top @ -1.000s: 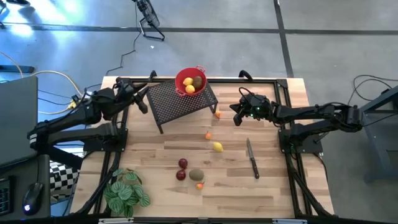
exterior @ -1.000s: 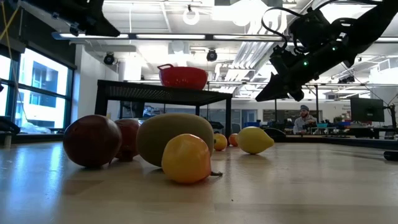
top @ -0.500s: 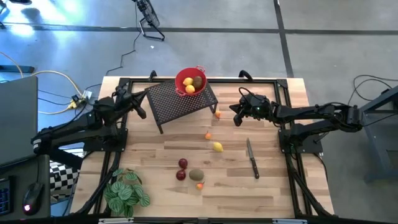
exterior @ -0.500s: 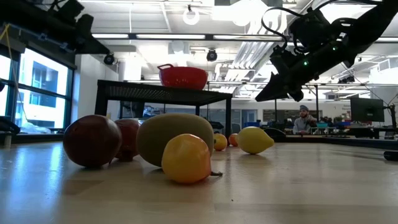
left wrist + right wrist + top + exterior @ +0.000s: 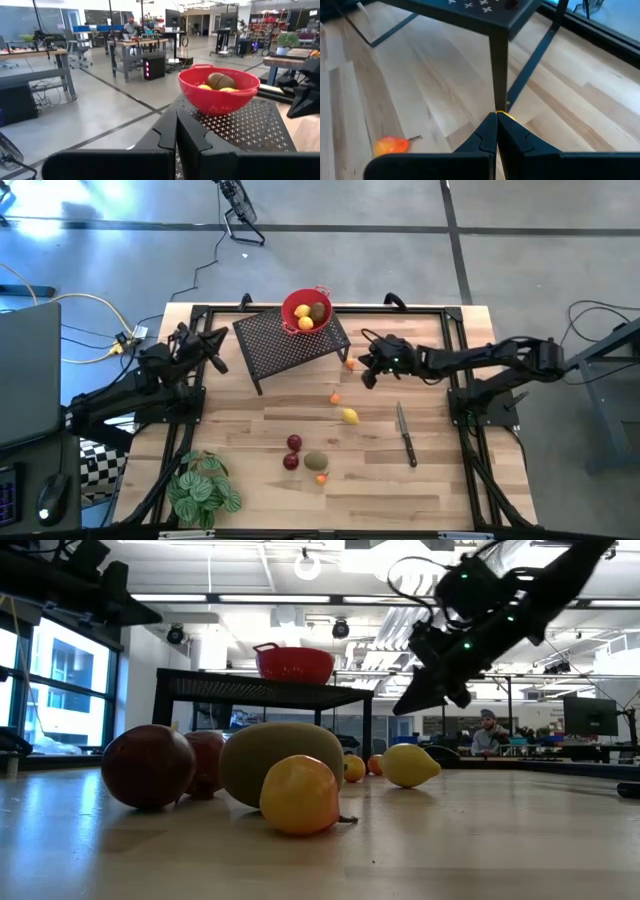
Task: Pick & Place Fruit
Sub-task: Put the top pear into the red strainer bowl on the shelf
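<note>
A red bowl [image 5: 307, 311] holding yellow and brown fruit [image 5: 220, 81] stands on a black mesh stand [image 5: 290, 340]. On the table lie a lemon [image 5: 350, 416], two dark red balls [image 5: 292, 452], an olive oval [image 5: 316, 461] and tiny orange fruit [image 5: 334, 398]. My right gripper [image 5: 366, 377] is shut and hangs above the table beside the stand's leg [image 5: 498, 65]. A tiny orange fruit [image 5: 350, 364] sits just beyond its tips. My left gripper [image 5: 219, 360] is shut, level, at the stand's left side, facing the bowl [image 5: 218, 92].
A knife [image 5: 405, 435] lies on the table's right part. A green leafy plant [image 5: 203, 488] sits at the near left corner. Black frame rails run along both sides of the table. Bare wood lies between the stand and the near fruit.
My left gripper has drawn back toward the table's left edge and sunk lower, away from the stand. My right gripper has moved toward the table's left, nearer the stand's leg and the tiny orange fruit there. The fruit has not moved.
</note>
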